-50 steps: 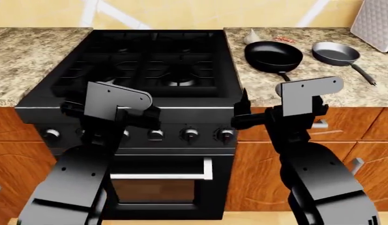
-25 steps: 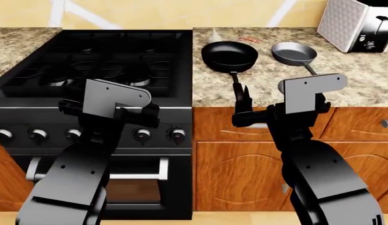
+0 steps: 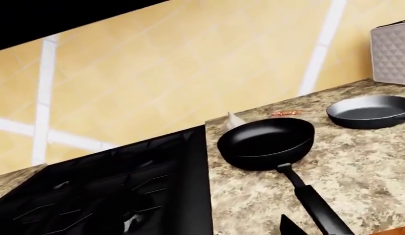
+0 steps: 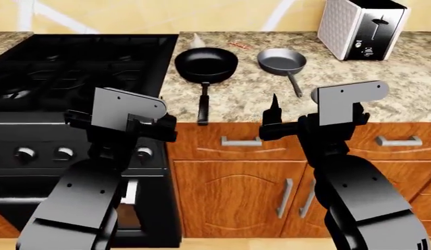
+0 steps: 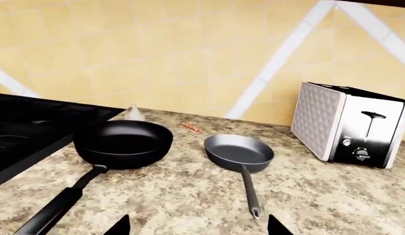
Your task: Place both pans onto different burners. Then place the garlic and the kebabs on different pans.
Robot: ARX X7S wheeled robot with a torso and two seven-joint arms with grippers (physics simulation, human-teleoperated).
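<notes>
The large black pan (image 4: 206, 64) and the smaller grey pan (image 4: 281, 60) sit side by side on the granite counter, right of the stove's burners (image 4: 41, 73). Behind the black pan stands the garlic (image 4: 196, 40), with the kebabs (image 4: 237, 45) beside it. Both pans are empty. My left gripper (image 4: 161, 128) hovers before the stove's front right corner. My right gripper (image 4: 273, 121) hangs in front of the counter edge; in its wrist view this gripper (image 5: 199, 227) is open with counter and the end of the grey pan's handle between the fingertips (image 5: 120, 226). Only one tip of the left gripper (image 3: 202, 231) shows, far off centre.
A silver toaster (image 4: 361, 28) stands at the back right of the counter (image 4: 354, 88). Wooden cabinet doors with handles (image 4: 239, 141) lie below the counter. The stove's knobs (image 4: 24, 153) face me at lower left. A tiled wall (image 5: 189, 54) backs everything.
The head view has slid to the right: stove and pans moved leftward in it, and the whole toaster came into view. Both arms keep the same pose.
</notes>
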